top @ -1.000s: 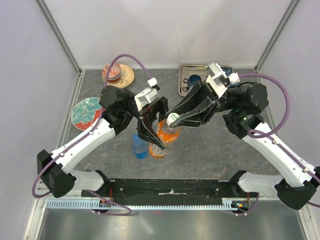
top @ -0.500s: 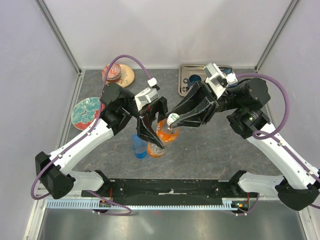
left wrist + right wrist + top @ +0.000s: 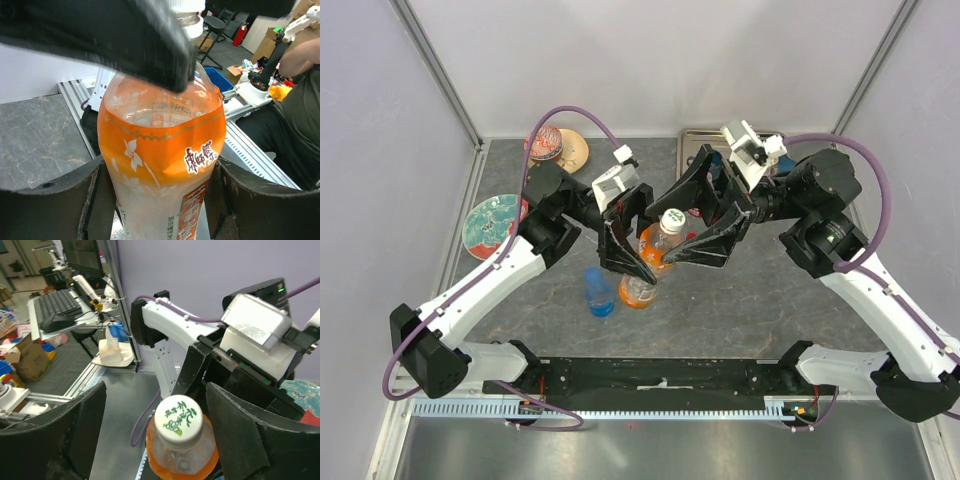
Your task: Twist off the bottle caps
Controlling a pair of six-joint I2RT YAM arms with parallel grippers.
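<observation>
While the left tool [image 3: 157,195] is clamping both fingers against the sides of the clear plastic bottle with orange liquid and an orange printed label [image 3: 160,135], the bottle is sitting near the centre of the overhead frame, leaning slightly toward the upper right. Its round white plastic screw cap with green print [image 3: 178,421] is still sitting on the neck. The right tool [image 3: 156,405] is hanging over the cap with its fingers spread wide, one on either side and neither touching it. A small blue-tinted plastic bottle [image 3: 600,293] is standing on the grey stone-patterned tabletop [image 3: 750,290], just lower left of the held bottle.
</observation>
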